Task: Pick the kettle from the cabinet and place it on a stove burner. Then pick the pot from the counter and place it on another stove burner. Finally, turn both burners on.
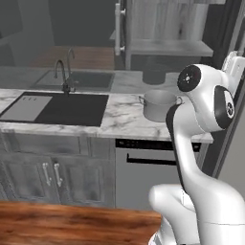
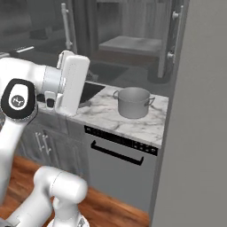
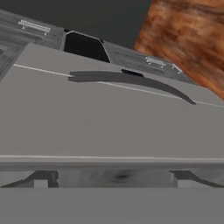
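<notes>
Above the marble surface (image 1: 122,117), at its back edge, we find the tall grey cabinet (image 2: 133,26) standing open, its white bar handle (image 1: 118,28) swung to the left of the opening. We see a pale shelf (image 1: 167,46) inside, and we cannot make out the kettle on it or anywhere else; the lower recess is too dark to read. We judge the first step, fetching the kettle, to be barely begun.

On the surface, near its right end and about midway from front to back, stands the pot (image 2: 132,102), upright, both side handles showing. Its interior appears empty. To its left, set into the surface, lies a dark sink basin (image 1: 72,108) with a faucet (image 1: 64,76) behind it; nothing shows in the basin. No burner grates can be identified.

The arm is folded back over the base, and the hand view looks along a tall grey appliance front (image 3: 109,118) beside the surface, with its curved dark handle (image 3: 131,81). The fingers (image 3: 41,179) stand spread wide, pinching nothing.

The next move, in our judgement, calls for raising the hand toward the open cabinet and locating the kettle before any grasp.
</notes>
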